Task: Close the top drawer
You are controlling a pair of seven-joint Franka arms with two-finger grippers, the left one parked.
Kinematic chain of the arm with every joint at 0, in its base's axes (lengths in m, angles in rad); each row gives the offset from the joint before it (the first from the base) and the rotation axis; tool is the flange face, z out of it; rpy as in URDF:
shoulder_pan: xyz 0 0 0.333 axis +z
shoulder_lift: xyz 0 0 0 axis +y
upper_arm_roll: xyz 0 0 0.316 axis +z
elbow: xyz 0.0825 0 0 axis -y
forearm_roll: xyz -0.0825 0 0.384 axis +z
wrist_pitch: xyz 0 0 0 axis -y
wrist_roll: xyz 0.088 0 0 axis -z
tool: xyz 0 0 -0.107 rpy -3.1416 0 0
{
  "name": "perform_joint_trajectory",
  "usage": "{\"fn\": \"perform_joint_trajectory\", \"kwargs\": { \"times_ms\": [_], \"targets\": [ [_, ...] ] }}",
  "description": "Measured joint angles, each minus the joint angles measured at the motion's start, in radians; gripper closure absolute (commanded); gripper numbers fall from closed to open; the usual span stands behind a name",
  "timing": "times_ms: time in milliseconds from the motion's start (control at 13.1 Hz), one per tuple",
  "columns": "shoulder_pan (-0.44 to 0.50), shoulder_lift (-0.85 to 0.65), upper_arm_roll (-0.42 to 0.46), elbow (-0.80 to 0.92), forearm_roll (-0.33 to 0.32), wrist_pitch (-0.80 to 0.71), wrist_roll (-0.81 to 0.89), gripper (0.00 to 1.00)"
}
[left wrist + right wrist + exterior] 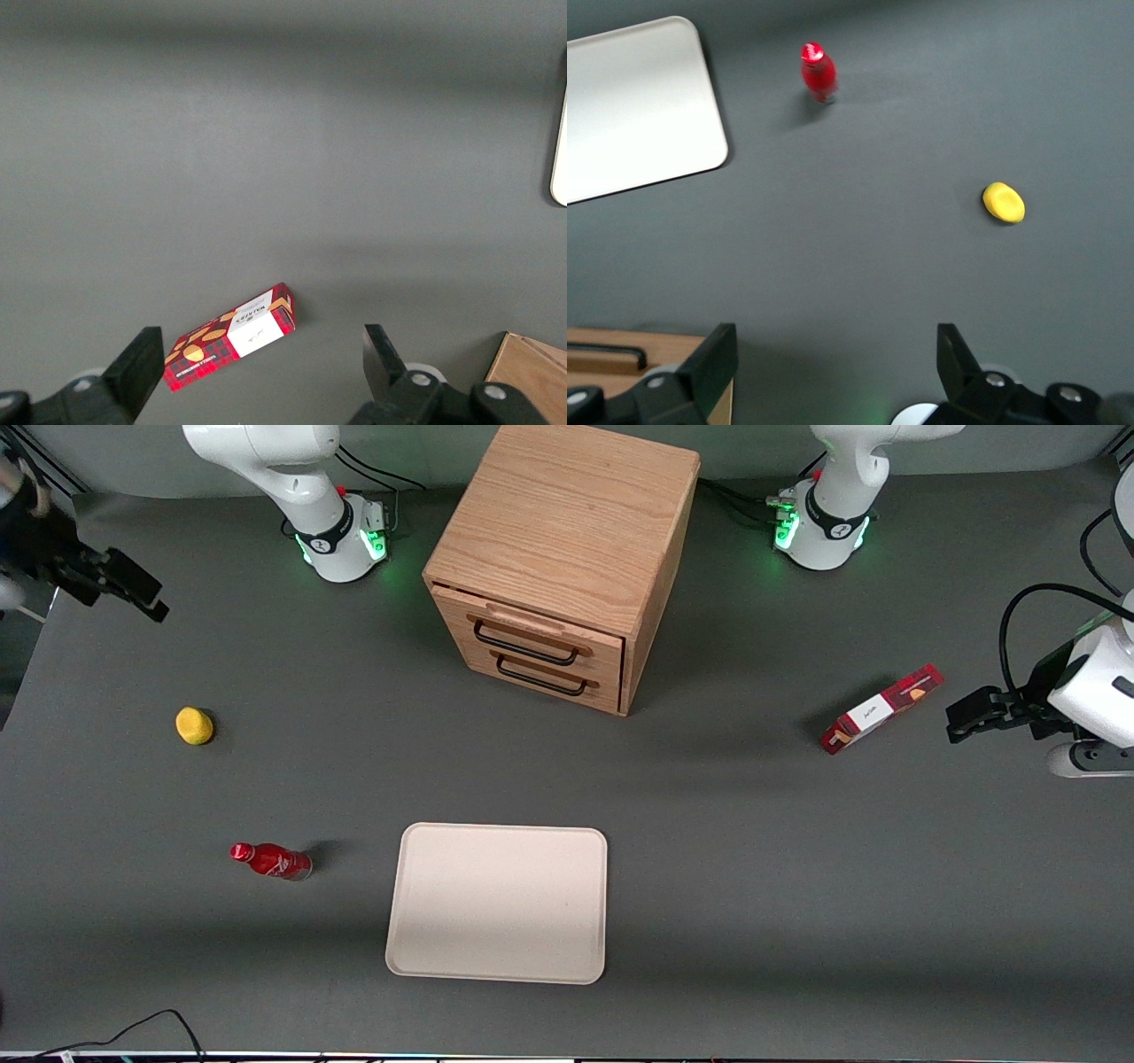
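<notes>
Right now your gripper (146, 598) hangs high above the table's edge at the working arm's end, well apart from the cabinet (560, 558), with its two fingers spread wide and nothing between them; in the right wrist view the same gripper (837, 367) shows open air and bare table (877, 257) between its black fingers (709, 363). You will find the top drawer (532, 635) in the upper slot of the oak cabinet near the middle of the table, sticking out slightly from the cabinet face, its black wire handle (524, 648) under a raised wooden strip. Just below it sits the second drawer (545, 677), flush. Nearer the front camera than the cabinet lies a pale tray (498, 903). Toward the working arm's end you have a yellow lemon (194, 725) and, nearer the camera, a red bottle (270, 861). Toward the parked arm's end lies a red box (880, 709).
</notes>
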Motion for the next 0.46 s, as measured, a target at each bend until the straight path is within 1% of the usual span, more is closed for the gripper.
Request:
{"fn": "perform_joint_trajectory", "kwargs": {
  "times_ms": [229, 458],
  "targets": [
    [0.006, -0.009, -0.015, -0.05, 0.0, 0.031, -0.006, 0.0],
    [0.02, 0.013, -0.013, -0.038, 0.008, 0.043, -0.013, 0.0]
  ]
}}
